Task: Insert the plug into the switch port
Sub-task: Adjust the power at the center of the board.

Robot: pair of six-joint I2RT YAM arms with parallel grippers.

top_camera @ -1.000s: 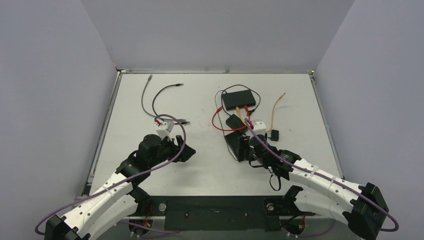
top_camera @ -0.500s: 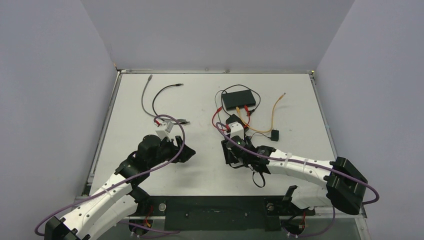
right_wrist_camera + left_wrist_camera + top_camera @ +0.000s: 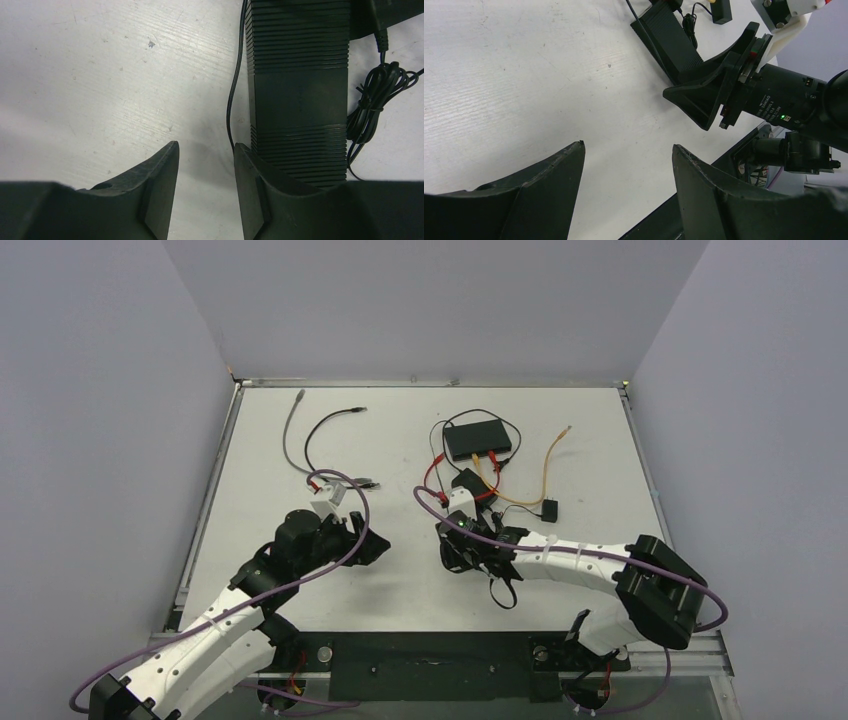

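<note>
The black switch (image 3: 477, 440) lies at the back centre with orange and red cables running out of its front. Loose plug ends lie apart from it: an orange cable's (image 3: 568, 429) to its right, a black cable's (image 3: 359, 411) and a grey cable's (image 3: 301, 395) to its left. My right gripper (image 3: 447, 552) (image 3: 206, 146) is low over the table, open with a narrow gap and bare table between its fingers. A ribbed black power adapter (image 3: 298, 85) and its thin cord lie just right of the right finger. My left gripper (image 3: 375, 545) (image 3: 628, 145) stands open and empty, well away from the plugs.
The adapter's bundled cord (image 3: 377, 92) lies on its right. A small black box (image 3: 549, 510) sits right of centre. In the left wrist view, the right gripper's fingers (image 3: 704, 100) show close ahead beside the adapter (image 3: 669, 40). The table's raised rim (image 3: 215, 490) runs along the left.
The right arm has swung left and its gripper has moved to the adapter's left side while its jaws narrowed. The left arm has not moved.
</note>
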